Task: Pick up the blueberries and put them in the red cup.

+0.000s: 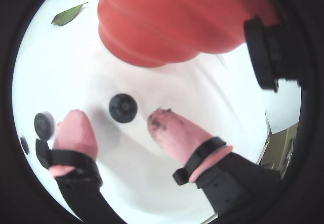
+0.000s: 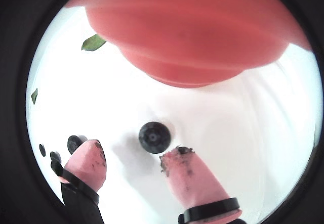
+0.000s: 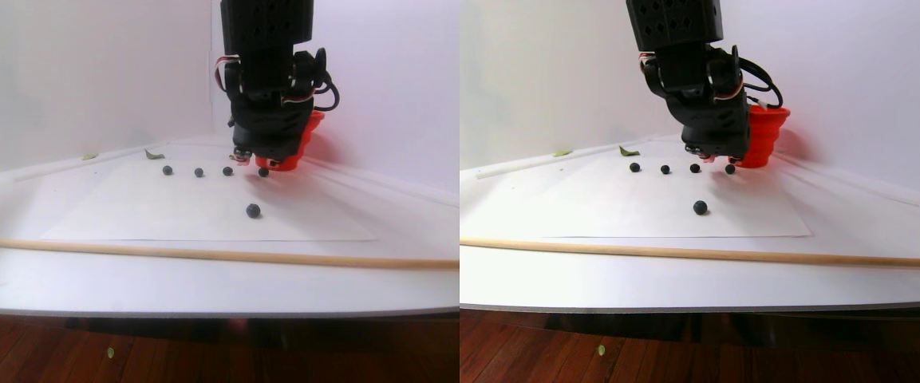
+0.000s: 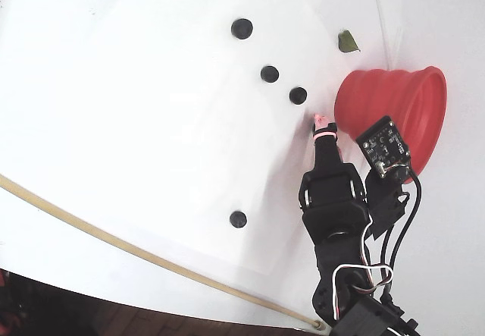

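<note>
The gripper (image 1: pixel 119 125) is seen lowered to the white paper sheet (image 4: pixel 151 124), its pink-tipped fingers (image 1: pixel 174 133) spread apart with nothing held between them. One blueberry (image 1: pixel 123 107) is observed on the paper in the gap between the fingertips, slightly ahead of them and touching neither; the same berry (image 2: pixel 154 137) is shown in both wrist views. The right fingertip is noted to be smeared with dark specks. The red cup (image 4: pixel 394 112) is placed just beyond the gripper, upright, close behind that berry. In the fixed view three further blueberries (image 4: pixel 269 73) are recorded in a row on the paper, beside the cup, and a fifth (image 4: pixel 238 219) lies alone, well apart from the rest. A green leaf scrap (image 4: pixel 348 42) is seen near the cup. A thin wooden rod (image 3: pixel 188 254) is laid along the table (image 3: pixel 188 283) near its front edge.
</note>
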### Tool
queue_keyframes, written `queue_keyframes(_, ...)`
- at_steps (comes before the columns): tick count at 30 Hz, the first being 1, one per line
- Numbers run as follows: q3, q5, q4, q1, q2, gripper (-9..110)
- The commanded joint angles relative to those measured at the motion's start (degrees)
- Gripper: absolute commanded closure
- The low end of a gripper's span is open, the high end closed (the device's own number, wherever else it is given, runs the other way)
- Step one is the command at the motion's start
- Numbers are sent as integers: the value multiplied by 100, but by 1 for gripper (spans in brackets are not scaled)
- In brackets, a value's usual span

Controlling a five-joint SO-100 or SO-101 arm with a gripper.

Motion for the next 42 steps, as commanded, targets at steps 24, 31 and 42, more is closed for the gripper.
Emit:
queue_keyframes(24,598,-264,149,-483,1187,79)
queue_keyframes(31,457,-360,149,-571,1002,79)
queue_keyframes(42,9,-483,132,-624,571,79)
